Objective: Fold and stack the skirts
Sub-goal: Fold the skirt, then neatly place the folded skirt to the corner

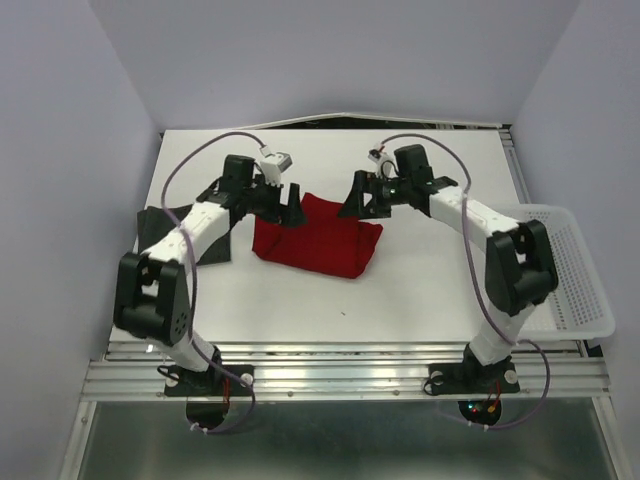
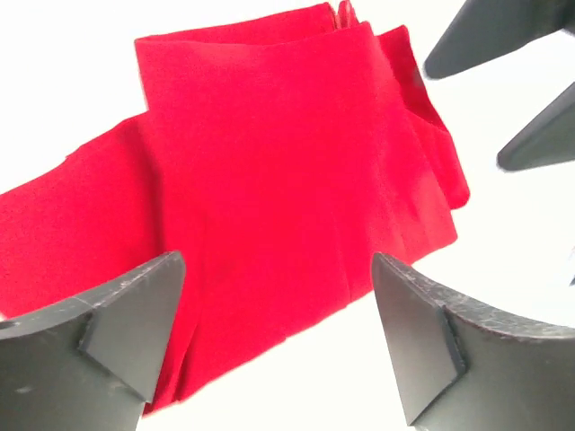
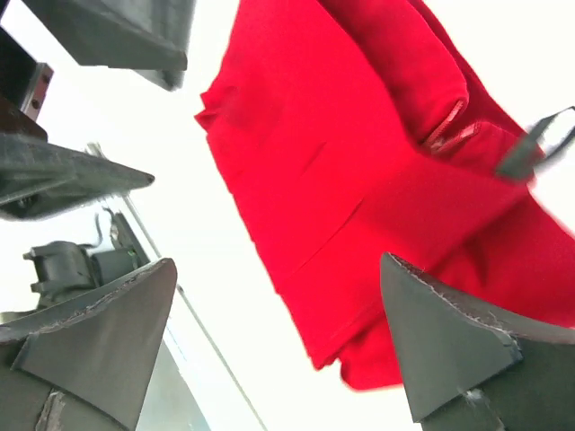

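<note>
The red skirt (image 1: 318,238) lies folded into a rough rectangle in the middle of the white table (image 1: 400,290). Both grippers hover over its far edge. My left gripper (image 1: 292,200) is at the far left corner, and my right gripper (image 1: 352,200) is at the far right. Both stand open with nothing between the jaws. In the left wrist view the red skirt (image 2: 269,180) fills the middle above my open left gripper (image 2: 278,332). In the right wrist view the red skirt (image 3: 359,171) lies beyond my open right gripper (image 3: 274,346). The dark grey skirt (image 1: 152,222) lies at the table's left edge, partly hidden under the left arm.
A white mesh basket (image 1: 572,270) stands at the table's right edge beside the right arm. Grey walls close in the left, right and back. The right gripper's fingers (image 2: 490,36) show at the top right of the left wrist view.
</note>
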Available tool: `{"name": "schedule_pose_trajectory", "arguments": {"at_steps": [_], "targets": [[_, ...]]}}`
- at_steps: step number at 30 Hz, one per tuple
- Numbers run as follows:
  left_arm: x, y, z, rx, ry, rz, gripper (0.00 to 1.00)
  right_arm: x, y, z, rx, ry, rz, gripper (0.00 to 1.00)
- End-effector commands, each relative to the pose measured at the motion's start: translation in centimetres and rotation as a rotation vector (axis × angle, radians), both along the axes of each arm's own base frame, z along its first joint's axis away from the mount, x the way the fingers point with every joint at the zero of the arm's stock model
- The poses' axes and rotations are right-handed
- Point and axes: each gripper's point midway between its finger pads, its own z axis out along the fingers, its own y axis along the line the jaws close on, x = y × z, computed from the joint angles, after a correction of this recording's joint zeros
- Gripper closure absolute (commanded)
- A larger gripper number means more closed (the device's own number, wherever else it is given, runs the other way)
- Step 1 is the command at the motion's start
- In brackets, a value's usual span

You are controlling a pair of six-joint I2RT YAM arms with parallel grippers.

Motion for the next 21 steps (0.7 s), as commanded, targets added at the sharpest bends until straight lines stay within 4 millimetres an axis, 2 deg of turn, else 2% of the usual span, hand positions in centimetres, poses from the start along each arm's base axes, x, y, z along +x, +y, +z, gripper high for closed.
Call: {"name": "schedule_pose_trajectory", "arguments": {"at_steps": [1, 2, 3, 6, 7, 9, 10, 12, 15, 20, 21], "targets": [[-2.5, 4.4, 4.0, 0.068, -0.101, 0.121, 0.02, -1.1, -2.2, 5.0, -0.009, -0.073, -0.171, 0.0], [-2.8, 5.1, 4.1, 0.082, -0.104, 0.143, 0.02, -1.7, -2.5, 4.7, -0.006, -0.048, -0.199, 0.0], [-3.0, 5.7, 4.1, 0.096, -0.107, 0.162, 0.02, -3.2, -3.1, 2.5, -0.007, 0.075, -0.273, 0.0], [-2.7, 8.1, 3.8, 0.165, -0.118, 0.242, 0.02, -3.6, -5.2, 0.1, -0.067, 0.113, -0.436, 0.0], [-2.5, 9.0, 3.1, 0.186, -0.085, 0.264, 0.02, -3.9, -6.5, -2.0, -0.112, 0.165, -0.536, 0.0], [-2.2, 9.6, 2.4, 0.188, -0.039, 0.296, 0.02, -4.3, -7.2, -2.8, -0.115, 0.186, -0.574, 0.0], [-2.2, 9.7, 1.3, 0.194, 0.004, 0.301, 0.02, -5.0, -7.2, -3.4, -0.108, 0.215, -0.575, 0.0], [-1.7, 10.5, 0.6, 0.19, 0.035, 0.331, 0.02, -5.1, -6.9, -3.5, -0.085, 0.216, -0.567, 0.0], [-0.9, 11.1, -1.1, 0.168, 0.097, 0.367, 0.02, -5.0, -6.9, -4.8, -0.097, 0.241, -0.575, 0.0], [-0.4, 10.9, -4.5, 0.124, 0.221, 0.376, 0.02, -5.2, -6.2, -7.9, -0.102, 0.312, -0.552, 0.0], [-0.5, 10.7, -5.0, 0.109, 0.245, 0.371, 0.02, -4.7, -5.9, -7.9, -0.091, 0.307, -0.549, 0.0]]}}
